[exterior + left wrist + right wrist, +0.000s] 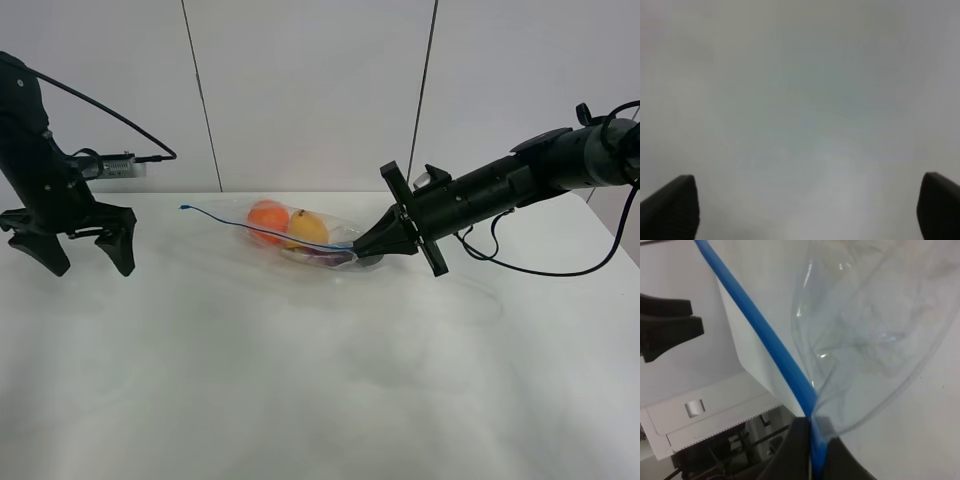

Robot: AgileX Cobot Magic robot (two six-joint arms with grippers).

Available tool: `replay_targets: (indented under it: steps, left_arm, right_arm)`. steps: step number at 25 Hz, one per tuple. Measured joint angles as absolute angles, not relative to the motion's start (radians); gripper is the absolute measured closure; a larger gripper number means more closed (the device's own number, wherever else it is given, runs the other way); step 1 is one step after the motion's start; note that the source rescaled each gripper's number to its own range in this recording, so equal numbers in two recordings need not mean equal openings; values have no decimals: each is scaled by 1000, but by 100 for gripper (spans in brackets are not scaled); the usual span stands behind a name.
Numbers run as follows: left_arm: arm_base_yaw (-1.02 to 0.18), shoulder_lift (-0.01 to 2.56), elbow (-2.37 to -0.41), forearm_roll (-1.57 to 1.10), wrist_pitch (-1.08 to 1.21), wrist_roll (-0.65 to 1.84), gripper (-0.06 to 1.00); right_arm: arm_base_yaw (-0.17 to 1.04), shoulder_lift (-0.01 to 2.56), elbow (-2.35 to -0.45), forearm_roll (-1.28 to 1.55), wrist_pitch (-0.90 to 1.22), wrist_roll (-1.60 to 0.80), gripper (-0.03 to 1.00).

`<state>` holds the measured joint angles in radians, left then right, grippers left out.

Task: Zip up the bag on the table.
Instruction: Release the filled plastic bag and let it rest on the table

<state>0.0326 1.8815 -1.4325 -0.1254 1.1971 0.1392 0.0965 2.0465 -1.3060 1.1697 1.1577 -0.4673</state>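
Observation:
The clear bag (300, 236) lies on the white table (300, 380) at the back middle, with an orange fruit (267, 217) and a yellow fruit (308, 227) inside. Its thin blue seal strip (225, 217) runs from a free end at the left to my right gripper (362, 250). My right gripper is shut on the seal strip at the bag's right end; in the right wrist view the strip (755, 330) passes between the closed fingertips (796, 440). My left gripper (85, 255) is open and empty at the far left, well apart from the bag; its fingertips (675, 202) show over bare table.
A grey wall with panel seams stands behind the table. A small white box with cables (118, 165) sits on the left arm. A black cable (540, 268) hangs from the right arm over the table's right side.

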Motion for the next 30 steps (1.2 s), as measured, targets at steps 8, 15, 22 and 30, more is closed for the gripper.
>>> replay_targets:
  steps: [8,15,22,30]
  left_arm:
    - [33,1855,-1407,-122,1210,102,-5]
    - [33,1588,-1181,-121,1211,98,-5]
    - [33,1207,-922,-121,1213,98,-5]
    - [33,838,-638,-118,1202,98,-5]
  right_arm:
    - [96,2046,-1306,1170,1158,-473,97]
    - [96,2046,-1306,1170,1162,-473,97]
    - [96,2046,-1306,1170,1166,-473,97]
    - [96,2046,-1306,1170,1166,-473,97]
